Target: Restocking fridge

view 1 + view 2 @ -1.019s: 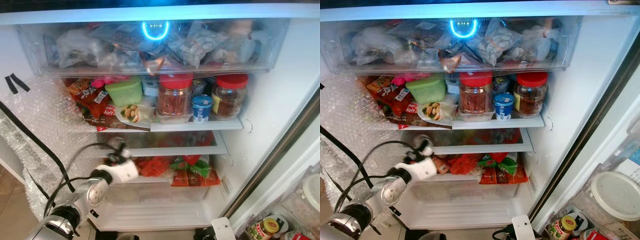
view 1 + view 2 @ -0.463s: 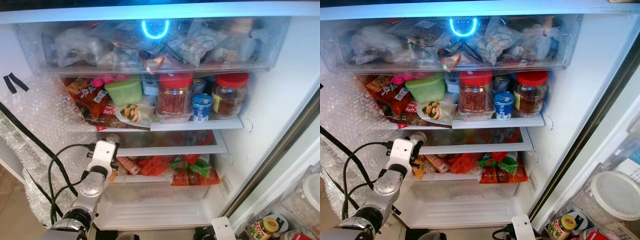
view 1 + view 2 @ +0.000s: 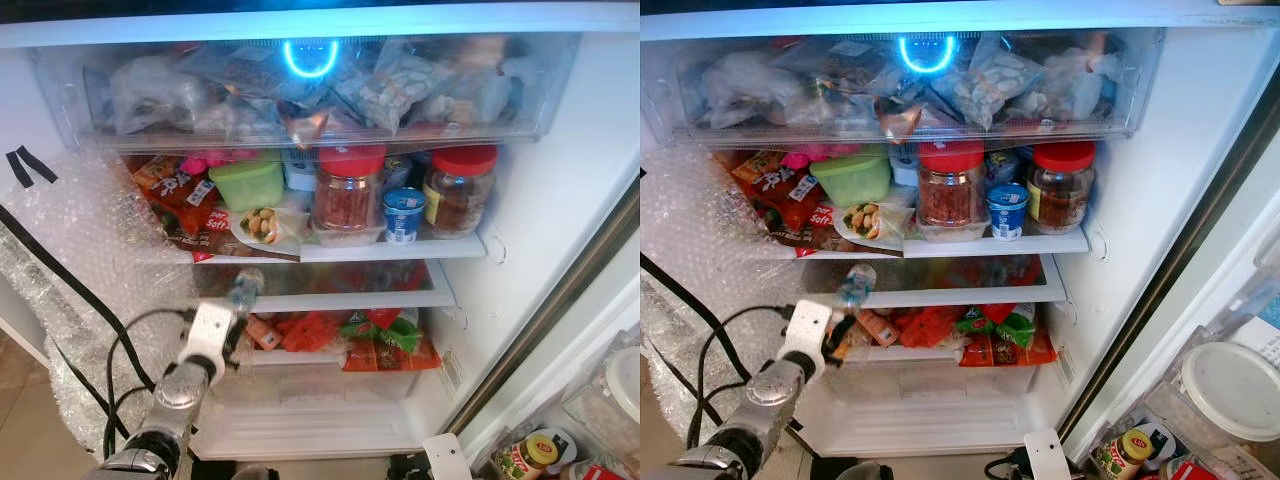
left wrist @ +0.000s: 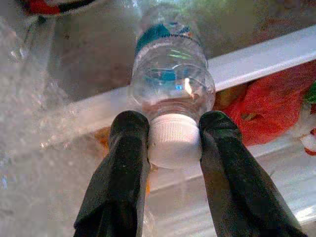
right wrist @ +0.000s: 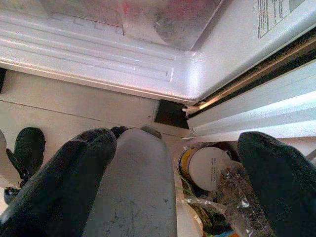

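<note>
Left eye view: open fridge (image 3: 560,200), packed drawer (image 3: 300,90) across the top, shelf (image 3: 400,250) below it carrying a green tub (image 3: 250,183), two red-lidded jars (image 3: 349,190) and a small blue cup (image 3: 404,215); at lower left, left gripper (image 3: 236,318) raised from the silver arm, clamped on a clear water bottle (image 3: 243,291) tilted up against the front edge of the second shelf (image 3: 350,299), red and green packets (image 3: 370,340) to its right. Right eye view: same scene, bottle (image 3: 854,285) left of centre; at lower right, in the open fridge door's rack, a white-lidded container (image 3: 1230,385). Left wrist view: two black fingers (image 4: 123,168) pressed on either side of the bottle's white cap (image 4: 173,145), clear body with teal label beyond, white shelf edge crossing behind. Right wrist view: right gripper (image 5: 175,182) spread wide, holding nothing, above the floor by the fridge's bottom corner
</note>
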{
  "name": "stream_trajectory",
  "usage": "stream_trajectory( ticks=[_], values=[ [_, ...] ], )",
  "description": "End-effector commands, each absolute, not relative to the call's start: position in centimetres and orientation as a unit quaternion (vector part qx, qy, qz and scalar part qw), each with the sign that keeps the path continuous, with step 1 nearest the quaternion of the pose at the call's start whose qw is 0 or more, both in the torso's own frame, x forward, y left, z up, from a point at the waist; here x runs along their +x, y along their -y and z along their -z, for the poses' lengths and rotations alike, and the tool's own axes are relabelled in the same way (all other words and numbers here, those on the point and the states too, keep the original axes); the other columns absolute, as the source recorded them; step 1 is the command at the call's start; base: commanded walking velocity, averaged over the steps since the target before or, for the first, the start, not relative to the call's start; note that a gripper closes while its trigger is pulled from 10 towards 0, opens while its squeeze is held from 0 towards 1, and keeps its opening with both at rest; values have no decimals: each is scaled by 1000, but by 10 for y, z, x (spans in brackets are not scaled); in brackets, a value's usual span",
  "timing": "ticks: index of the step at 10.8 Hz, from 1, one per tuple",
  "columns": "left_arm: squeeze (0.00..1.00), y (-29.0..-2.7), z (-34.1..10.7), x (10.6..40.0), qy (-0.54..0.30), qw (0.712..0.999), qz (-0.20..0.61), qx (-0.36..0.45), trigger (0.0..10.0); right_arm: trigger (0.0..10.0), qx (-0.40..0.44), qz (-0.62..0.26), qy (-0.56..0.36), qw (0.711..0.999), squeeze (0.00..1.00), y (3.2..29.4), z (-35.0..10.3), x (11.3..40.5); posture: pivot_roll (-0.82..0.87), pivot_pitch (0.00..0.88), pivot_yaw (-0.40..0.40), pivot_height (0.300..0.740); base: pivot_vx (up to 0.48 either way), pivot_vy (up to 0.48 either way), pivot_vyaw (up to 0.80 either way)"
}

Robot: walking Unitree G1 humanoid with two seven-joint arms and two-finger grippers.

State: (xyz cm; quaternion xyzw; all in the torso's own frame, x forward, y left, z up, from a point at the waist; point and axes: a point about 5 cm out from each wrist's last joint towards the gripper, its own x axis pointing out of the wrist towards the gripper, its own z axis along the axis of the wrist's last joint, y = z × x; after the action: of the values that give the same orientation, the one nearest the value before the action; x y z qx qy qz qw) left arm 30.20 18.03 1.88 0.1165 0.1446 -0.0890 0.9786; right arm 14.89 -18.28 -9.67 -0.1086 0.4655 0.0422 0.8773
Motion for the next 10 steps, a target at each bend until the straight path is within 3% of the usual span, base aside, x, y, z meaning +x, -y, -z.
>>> stream_trajectory(
  ticks=[1, 4, 9, 10],
  values=[
    [0, -182, -8, 295, -180, 974, 81, 110, 10000, 10000, -108, -39, -507, 854, 0, 185, 106, 124, -21, 0, 14, 655, 0, 0, 0],
    [0, -188, -39, 321, -115, 991, 23, 71, 10000, 10000, -111, -38, -505, 855, 0, 185, 106, 125, -20, 0, 13, 655, 0, 0, 0],
    [0, -182, -53, 341, -147, 989, -6, 31, 10000, 10000, -117, -43, -504, 855, 0, 184, 105, 130, -23, 0, 12, 655, 0, 0, 0],
    [1000, -181, -54, 343, -153, 988, -13, 32, 10000, 10000, -115, -42, -503, 855, 0, 184, 104, 130, -24, 0, 14, 655, 0, 0, 0]
  ],
)
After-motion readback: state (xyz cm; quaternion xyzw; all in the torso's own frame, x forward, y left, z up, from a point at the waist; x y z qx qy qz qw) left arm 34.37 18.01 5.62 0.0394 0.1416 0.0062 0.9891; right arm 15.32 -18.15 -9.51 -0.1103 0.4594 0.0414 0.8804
